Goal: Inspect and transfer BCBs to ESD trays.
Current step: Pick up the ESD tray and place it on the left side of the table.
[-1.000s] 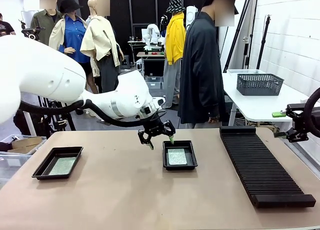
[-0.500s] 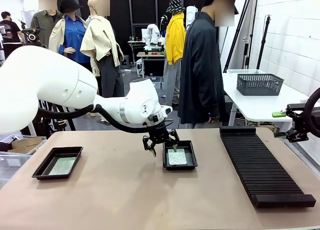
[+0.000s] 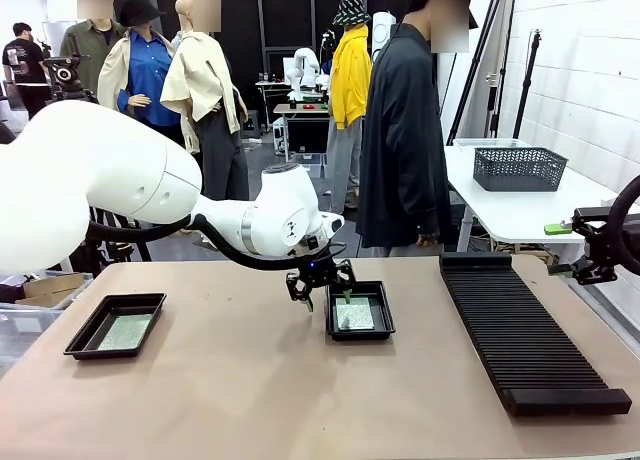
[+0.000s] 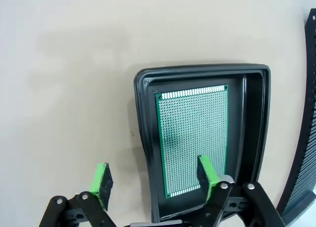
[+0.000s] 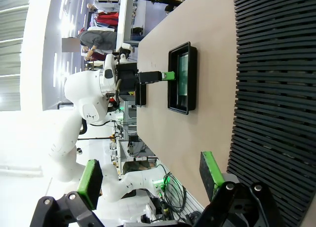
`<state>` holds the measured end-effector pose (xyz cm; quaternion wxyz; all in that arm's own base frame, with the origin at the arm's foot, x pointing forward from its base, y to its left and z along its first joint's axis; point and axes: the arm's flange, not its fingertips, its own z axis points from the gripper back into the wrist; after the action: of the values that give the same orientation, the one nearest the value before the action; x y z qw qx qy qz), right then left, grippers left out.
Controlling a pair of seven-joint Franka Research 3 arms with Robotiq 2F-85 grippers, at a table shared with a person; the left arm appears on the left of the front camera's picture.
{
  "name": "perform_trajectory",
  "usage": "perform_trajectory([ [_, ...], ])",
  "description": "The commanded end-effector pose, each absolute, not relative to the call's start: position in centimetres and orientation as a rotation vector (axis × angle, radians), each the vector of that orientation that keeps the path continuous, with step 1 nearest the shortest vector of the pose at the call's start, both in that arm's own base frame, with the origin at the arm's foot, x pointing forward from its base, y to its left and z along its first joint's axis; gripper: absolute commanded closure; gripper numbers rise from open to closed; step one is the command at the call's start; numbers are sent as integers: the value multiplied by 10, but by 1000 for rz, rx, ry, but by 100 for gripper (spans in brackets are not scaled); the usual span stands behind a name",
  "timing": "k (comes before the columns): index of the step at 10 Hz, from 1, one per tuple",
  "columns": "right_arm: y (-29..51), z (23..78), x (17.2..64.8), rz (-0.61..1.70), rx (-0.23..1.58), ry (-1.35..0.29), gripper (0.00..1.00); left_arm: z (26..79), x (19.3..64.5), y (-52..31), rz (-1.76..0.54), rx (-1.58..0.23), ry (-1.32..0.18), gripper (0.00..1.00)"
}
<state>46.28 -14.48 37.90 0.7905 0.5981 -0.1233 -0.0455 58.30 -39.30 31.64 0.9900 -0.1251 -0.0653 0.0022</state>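
Note:
A black ESD tray (image 3: pixel 383 327) sits mid-table with a green BCB (image 3: pixel 354 314) flat in it. My left gripper (image 3: pixel 322 286) hangs low at this tray's left rim, open. In the left wrist view the left gripper (image 4: pixel 154 180) straddles the tray's wall (image 4: pixel 143 113): one green pad is over the BCB (image 4: pixel 190 123), the other over bare table. Nothing is held. A second ESD tray (image 3: pixel 90 332) at the left holds another BCB (image 3: pixel 125 330). My right gripper (image 3: pixel 590 258) stays at the table's right edge, and the right wrist view shows the right gripper (image 5: pixel 150 177) open and empty.
A long black ribbed rack (image 3: pixel 530 335) runs along the right side of the table; it also lies under the right wrist camera (image 5: pixel 276 89). A person in a black coat (image 3: pixel 405 140) stands at the far edge. The tabletop (image 3: pixel 230 380) is bare between the trays.
My left gripper has moved down, from above the centre tray's left rim to straddling it. The right arm has not moved.

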Motion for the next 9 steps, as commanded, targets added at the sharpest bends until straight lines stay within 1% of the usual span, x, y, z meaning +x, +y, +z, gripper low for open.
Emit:
perform_trajectory([
  [1, -142, 379, 459, -103, 1280, -270, 0, 315, 584, -395, 43, -232, -138, 36],
  [2, -142, 379, 459, -103, 1280, -270, 0, 316, 584, -394, 43, -237, -134, 51],
  [4, -142, 379, 459, -103, 1280, -270, 0, 321, 584, -393, 41, -241, -141, 88],
  [5, -142, 379, 459, -103, 1280, -270, 0, 321, 584, -391, 44, -238, -133, 100],
  [9, -142, 379, 459, -103, 1280, -270, 0, 322, 587, -384, 52, -229, -107, 100],
])
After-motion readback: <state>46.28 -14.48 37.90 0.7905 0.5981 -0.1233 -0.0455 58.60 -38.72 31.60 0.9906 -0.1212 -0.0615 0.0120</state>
